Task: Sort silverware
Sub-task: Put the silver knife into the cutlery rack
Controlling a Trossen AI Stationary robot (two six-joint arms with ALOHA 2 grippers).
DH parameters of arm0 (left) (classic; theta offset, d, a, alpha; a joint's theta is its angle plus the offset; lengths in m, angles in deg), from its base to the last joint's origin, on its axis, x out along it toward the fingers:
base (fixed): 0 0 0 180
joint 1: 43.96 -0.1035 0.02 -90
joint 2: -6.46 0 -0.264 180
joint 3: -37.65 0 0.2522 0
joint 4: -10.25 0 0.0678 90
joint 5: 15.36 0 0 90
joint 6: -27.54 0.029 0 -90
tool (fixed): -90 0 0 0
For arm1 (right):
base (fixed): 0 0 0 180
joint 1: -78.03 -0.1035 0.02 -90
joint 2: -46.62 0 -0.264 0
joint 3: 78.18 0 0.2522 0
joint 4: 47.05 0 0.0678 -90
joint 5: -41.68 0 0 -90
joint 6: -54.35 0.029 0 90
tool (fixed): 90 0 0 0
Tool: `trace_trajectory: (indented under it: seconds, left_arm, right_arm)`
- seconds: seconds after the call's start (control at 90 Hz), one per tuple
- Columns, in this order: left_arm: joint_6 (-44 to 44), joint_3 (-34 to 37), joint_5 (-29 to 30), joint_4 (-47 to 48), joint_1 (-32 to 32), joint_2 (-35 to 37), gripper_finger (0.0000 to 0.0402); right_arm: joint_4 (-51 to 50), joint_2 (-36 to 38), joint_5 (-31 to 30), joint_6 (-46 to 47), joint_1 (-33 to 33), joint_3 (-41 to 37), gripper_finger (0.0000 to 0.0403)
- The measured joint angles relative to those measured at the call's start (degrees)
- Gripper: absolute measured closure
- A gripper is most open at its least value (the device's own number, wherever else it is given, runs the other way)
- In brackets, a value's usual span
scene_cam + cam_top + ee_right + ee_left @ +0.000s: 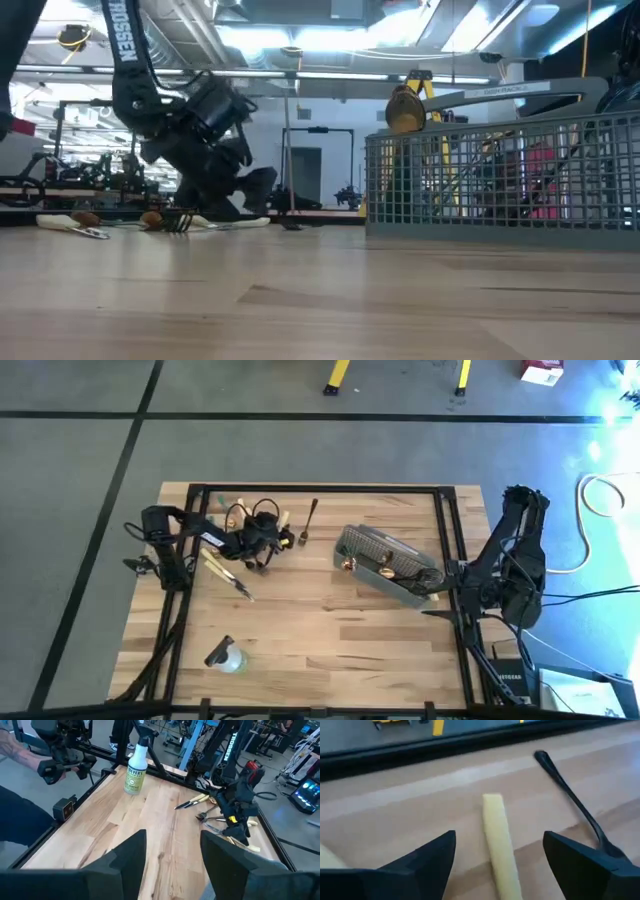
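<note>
Nearby, spray bottle (226, 656), mesh basket (388, 565).

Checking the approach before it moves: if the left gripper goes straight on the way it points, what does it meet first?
Most likely the pale tan utensil handle, lying between the left gripper's open fingers; the black utensil lies off to one side.

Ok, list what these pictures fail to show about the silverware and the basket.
- Basket contents: high view too small, low view's mesh blocks them; only a gold utensil end sticks out.
- Silverware pile: the left gripper, open, covers part in the high view.
- Pale handle: cut off by the left wrist view's edge.
- Right gripper: open, away from the silverware.
</note>
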Motion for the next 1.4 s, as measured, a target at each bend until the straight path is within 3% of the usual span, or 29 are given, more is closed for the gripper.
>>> trace_trajectory:
  seconds: [0.256,0.522,1.033,1.278,1.4]
  left_arm:
    - [-1.0,-2.8,0.3,-2.1,-0.3,-5.6,0.0117]
    - [-1.2,-3.0,2.5,-2.4,-0.1,-6.9,0.0128]
    - [0.0,-3.0,2.9,-1.7,0.0,-7.0,0.0279]
    - [1.2,-2.8,3.1,-1.8,1.8,-6.4,0.0349]
    - [1.2,-2.8,3.1,-1.7,2.2,-6.4,0.0355]
  right_arm:
    - [0.1,0.0,-0.1,-0.2,0.0,0.0,0.0233]
    - [0.1,0.0,-0.4,-0.1,0.0,0.0,0.0233]
    - [0.5,0.0,-0.4,0.2,0.0,0.0,0.0233]
    - [9.4,0.0,-2.0,-4.0,0.0,0.0,0.0233]
    - [14.1,0.0,-2.1,-8.2,0.0,0.0,0.0233]
